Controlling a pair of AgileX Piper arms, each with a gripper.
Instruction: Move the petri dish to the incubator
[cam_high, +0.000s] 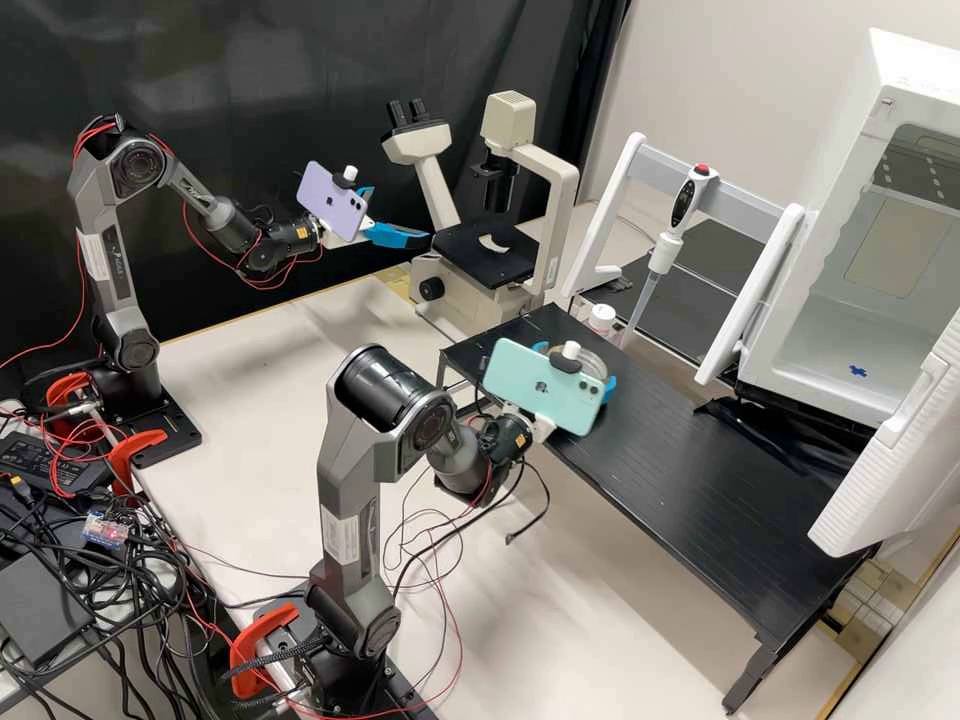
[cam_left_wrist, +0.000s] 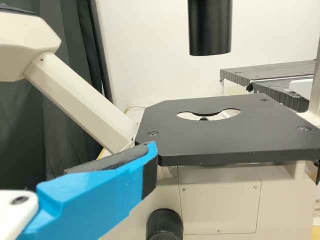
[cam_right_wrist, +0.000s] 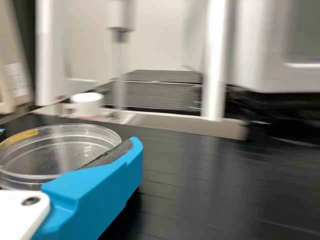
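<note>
Right wrist view and high view: the right claw (cam_right_wrist: 70, 142) is closed on the rim of the petri dish (cam_right_wrist: 42, 155), which sits between its blue fingers, close above or on the black table (cam_right_wrist: 210, 185); whether there is a gap underneath, I can't tell. The likely step is carrying it across. Keep the squeeze light, since clear plastic may bow or slip, hold the dish level, and raise it enough to clear the incubator's front edge before going in. It should be set flat inside before the fingers part.

The dish is round and see-through, with a yellow strip on its rim; I can't make out anything in it. Just beyond the claw stands a small white-capped jar (cam_high: 601, 318), contents hidden, with the upright pipette (cam_high: 682, 205) farther on; a path wide of both looks wise. Farther from the claw, past the table, the incubator (cam_high: 853, 150) has its door (cam_high: 900, 440) open, a blue mark (cam_high: 857, 370) on its floor. Well apart, the left claw (cam_high: 402, 214) holds nothing, near the microscope (cam_high: 560, 215).
</note>
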